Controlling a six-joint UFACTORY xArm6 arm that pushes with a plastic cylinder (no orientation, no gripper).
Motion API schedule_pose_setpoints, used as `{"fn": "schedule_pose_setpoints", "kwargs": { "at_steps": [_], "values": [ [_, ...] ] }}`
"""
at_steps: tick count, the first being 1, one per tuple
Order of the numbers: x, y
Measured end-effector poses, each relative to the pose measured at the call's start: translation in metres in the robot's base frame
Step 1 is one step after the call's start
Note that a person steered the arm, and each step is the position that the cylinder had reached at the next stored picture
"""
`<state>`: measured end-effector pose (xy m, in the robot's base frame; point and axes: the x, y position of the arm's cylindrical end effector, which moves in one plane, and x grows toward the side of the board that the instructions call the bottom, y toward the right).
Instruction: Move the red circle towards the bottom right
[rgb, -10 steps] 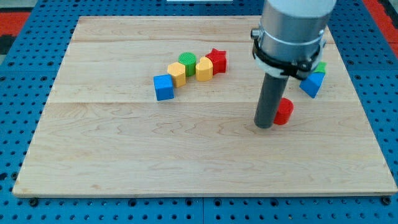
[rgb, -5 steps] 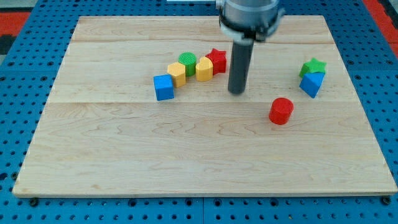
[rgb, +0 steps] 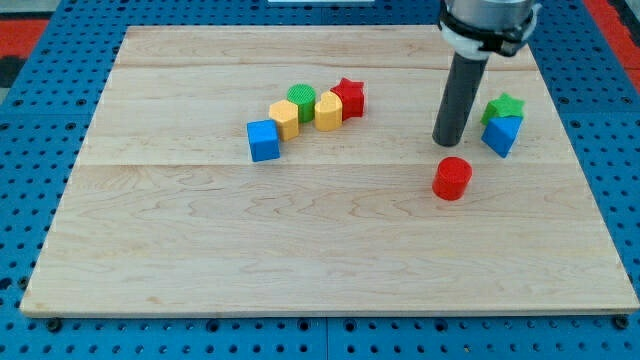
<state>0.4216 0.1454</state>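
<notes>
No pincer on our arm: only the rod, so open or closed does not apply. Our rod's end, my tip (rgb: 450, 143), stands just above the red circle (rgb: 452, 178) toward the view's top, a thin gap between them. We see the circle right of the board's (rgb: 300, 260) middle. Near its upper right sit a blue block (rgb: 501, 135) and green star (rgb: 505, 106), touching. Well left, blue cube (rgb: 264, 140), two yellow blocks (rgb: 286, 119), green circle (rgb: 301, 100) and red star (rgb: 349, 97) cluster.
</notes>
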Motion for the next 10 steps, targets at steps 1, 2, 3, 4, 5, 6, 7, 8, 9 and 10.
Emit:
{"fn": "schedule_pose_setpoints", "kwargs": {
  "at_steps": [1, 2, 3, 4, 5, 6, 7, 8, 9, 10],
  "values": [
    [0.028, 0.000],
    [0.055, 0.000],
    [0.080, 0.000],
    [0.101, 0.000],
    [0.107, 0.000],
    [0.080, -0.018],
    [0.069, -0.067],
    [0.109, -0.078],
    [0.136, -0.078],
    [0.131, -0.076]
  ]
}}
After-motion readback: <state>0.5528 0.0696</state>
